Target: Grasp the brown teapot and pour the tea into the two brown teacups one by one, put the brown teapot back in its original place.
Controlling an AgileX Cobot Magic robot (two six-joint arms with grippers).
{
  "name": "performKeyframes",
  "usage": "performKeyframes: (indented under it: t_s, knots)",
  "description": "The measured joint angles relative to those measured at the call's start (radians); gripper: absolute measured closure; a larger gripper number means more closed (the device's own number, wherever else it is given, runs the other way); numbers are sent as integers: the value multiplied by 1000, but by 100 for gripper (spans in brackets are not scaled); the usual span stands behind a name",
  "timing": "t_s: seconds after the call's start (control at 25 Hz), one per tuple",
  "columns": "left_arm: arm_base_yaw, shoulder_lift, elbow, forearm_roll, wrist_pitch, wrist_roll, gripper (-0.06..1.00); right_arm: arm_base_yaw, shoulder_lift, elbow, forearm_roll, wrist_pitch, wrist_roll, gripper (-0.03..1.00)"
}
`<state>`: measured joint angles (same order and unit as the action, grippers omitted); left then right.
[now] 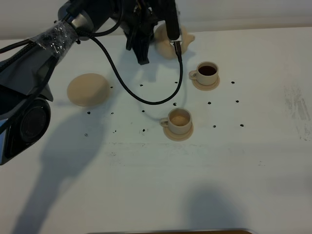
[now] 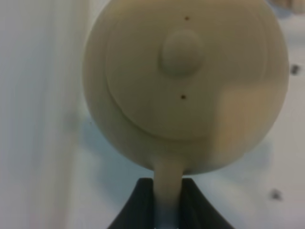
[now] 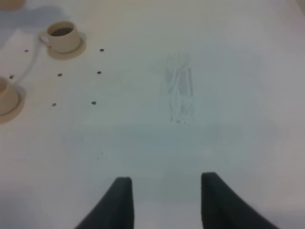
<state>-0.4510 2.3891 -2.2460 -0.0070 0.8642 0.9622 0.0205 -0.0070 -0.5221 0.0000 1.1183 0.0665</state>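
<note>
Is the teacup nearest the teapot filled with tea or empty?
Filled: dark liquid shows inside the teacup; the other cup looks pale inside.

teapot (image 2: 186,95) matt ceramic, seemingly smooth; teacups (image 1: 207,73) alike; table (image 1: 195,185) matt white, scuffed

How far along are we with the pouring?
Done: the far cup holds dark tea. In hand: the left tool grips the teapot by its handle, away from its saucer. Left: the near cup looks unfilled, then the teapot goes back.
</note>
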Motion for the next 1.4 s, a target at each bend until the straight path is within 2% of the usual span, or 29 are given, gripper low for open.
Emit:
performKeyframes:
  t_s: [0.28, 0.44, 0.76, 1.4]
  knots:
    - [2, -1, 0, -12, 131, -243, 86, 0, 0, 0, 0, 0, 0, 62]
    - [2, -1, 0, -41, 181, -316, 86, 0, 0, 0, 0, 0, 0, 62]
    - [-18, 26, -3, -50, 236, -372, 86, 0, 0, 0, 0, 0, 0, 62]
    - [-26, 79, -2, -47, 272, -360, 86, 0, 0, 0, 0, 0, 0, 62]
